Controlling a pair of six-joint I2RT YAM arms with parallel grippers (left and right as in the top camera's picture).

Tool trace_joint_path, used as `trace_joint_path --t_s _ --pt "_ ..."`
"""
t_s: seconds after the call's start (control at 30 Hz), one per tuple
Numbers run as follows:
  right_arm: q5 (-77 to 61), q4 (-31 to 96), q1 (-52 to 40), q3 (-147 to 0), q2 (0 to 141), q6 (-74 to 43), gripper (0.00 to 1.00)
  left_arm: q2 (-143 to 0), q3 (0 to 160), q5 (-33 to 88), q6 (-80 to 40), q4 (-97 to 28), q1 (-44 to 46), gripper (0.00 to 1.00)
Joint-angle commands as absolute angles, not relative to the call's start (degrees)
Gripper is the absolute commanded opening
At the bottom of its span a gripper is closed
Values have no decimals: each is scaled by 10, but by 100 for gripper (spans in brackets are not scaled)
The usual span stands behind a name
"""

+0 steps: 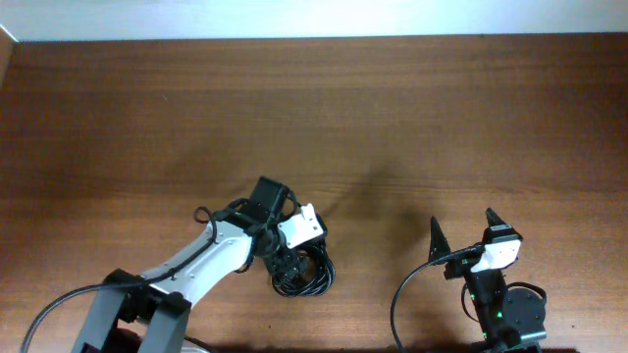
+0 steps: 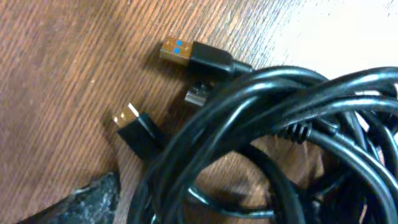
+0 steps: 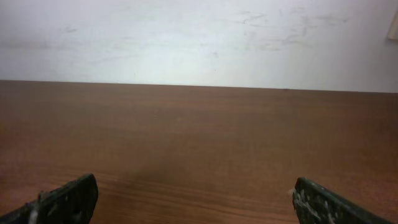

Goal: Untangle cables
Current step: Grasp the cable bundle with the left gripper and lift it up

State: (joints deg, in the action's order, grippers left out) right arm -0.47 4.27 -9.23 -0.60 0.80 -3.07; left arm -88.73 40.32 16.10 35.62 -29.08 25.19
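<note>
The cables [image 1: 306,277] lie as one tangled black bundle on the wooden table near its front edge. My left gripper [image 1: 294,257] is lowered right over the bundle. In the left wrist view the cables [image 2: 280,106] fill the frame as overlapping loops. A gold USB plug with a blue insert [image 2: 177,51] and a second gold plug [image 2: 127,117] stick out to the left. Only one finger [image 2: 93,196] shows, wide to the left; the other is hidden by cords. The jaws look open around the bundle. My right gripper [image 1: 461,218] is open and empty, apart to the right [image 3: 196,196].
The wooden table [image 1: 392,118] stretches bare to the far edge, where a white wall [image 3: 199,37] rises. Thick black arm wires [image 1: 407,294] loop by the right arm's base, and another [image 1: 59,309] by the left arm's base.
</note>
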Motion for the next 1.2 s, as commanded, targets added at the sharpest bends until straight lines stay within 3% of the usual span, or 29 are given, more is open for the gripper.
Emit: trace_joint_path --t_s 0.0,0.03,0.1,0.2,0.37,0.43,0.5,0.53,0.6,0.8,1.07,1.17 --pt "-8 46 -89 -3 4 -37 99 -903 397 95 356 -287 275 55" --pt "-8 46 -89 -3 4 -37 99 -903 397 71 356 -287 285 41" --pt "-8 46 -89 -3 4 -37 99 -903 397 51 356 -287 299 33" --pt "-8 46 -89 -3 4 -37 99 -903 401 11 356 -290 323 0" --pt "-8 46 -89 -3 4 -37 99 -885 450 -30 322 -337 343 0" --pt "-8 46 -89 -3 4 -37 99 -847 488 -27 248 -346 343 0" --pt "-8 46 -89 -3 4 -37 99 -793 503 -7 97 -244 343 0" --pt "-8 46 -89 -3 4 -37 99 -776 503 25 82 -193 343 0" --pt "-8 46 -89 -3 4 -37 99 -769 503 36 82 -138 343 0" --pt "-8 46 -89 -3 4 -37 99 -771 499 -47 82 -187 343 0" --pt "-8 45 -89 -3 4 -37 99 -795 498 63 51 -154 344 0" --pt "-148 32 -90 -3 4 -38 99 -836 498 62 30 -137 344 0"
